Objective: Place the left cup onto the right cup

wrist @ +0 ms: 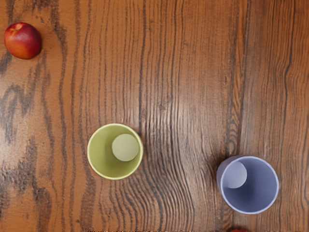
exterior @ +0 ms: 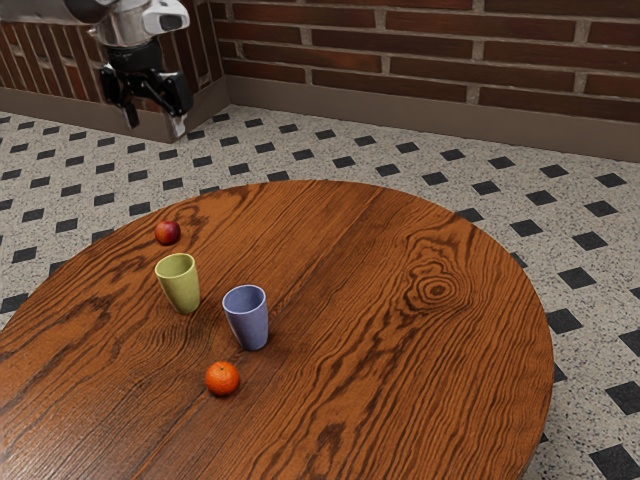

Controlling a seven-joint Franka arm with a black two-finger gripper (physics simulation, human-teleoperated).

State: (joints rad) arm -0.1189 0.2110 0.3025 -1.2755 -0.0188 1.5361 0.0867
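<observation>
brick wall behind, round wooden desk [exterior: 400, 300] in front. my pincer [exterior: 153, 118] hangs high, released and empty. green cup [exterior: 178, 282] stands upright near purple cup [exterior: 246, 316]. it looks light, stiff, slick; i'd pinch one rim wall.

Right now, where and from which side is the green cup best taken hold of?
By its rim wall, from straight above, I'd say. The green cup stands upright with its mouth open, so one finger can go inside and one outside. That grip leaves its base free to set onto the purple cup. The end effector hangs open, high up.
</observation>
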